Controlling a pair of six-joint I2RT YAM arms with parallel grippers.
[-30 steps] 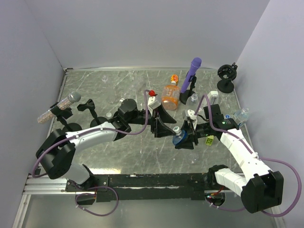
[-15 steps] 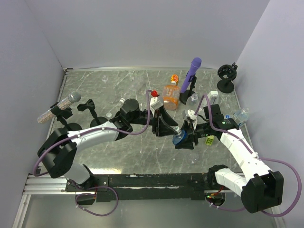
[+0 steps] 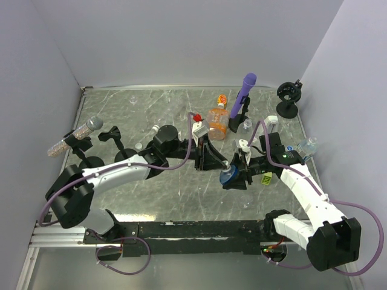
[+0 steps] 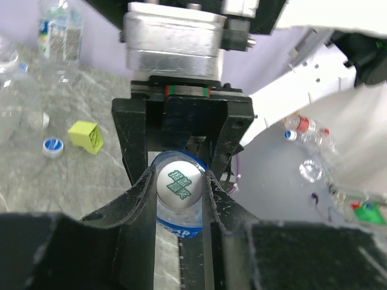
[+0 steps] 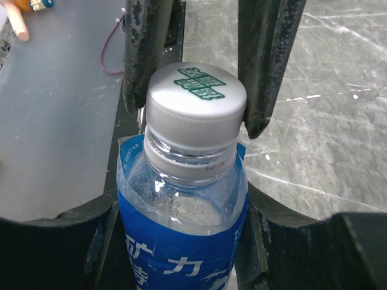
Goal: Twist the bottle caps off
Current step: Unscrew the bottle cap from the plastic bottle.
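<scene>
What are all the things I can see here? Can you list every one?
blue-label bottle: one, clear with a blue label, mid-table between the grippers
white cap: one, white with green print, on that bottle
orange bottle: one, orange, behind the grippers
small clear bottle: one, clear, by the right wall
purple microphone-like stick: one, purple, at the back
yellow-green block: one, yellow-green, beside the right arm
loose cap: one, blue and white, next to the block
left gripper: one, black, shut on the white cap
right gripper: one, black, shut on the blue-label bottle

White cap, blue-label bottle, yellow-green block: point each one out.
white cap [image 5: 196, 90], right wrist view, its printed top.
blue-label bottle [image 5: 181, 260], right wrist view, its blue label.
yellow-green block [image 4: 84, 134], left wrist view, its middle.
</scene>
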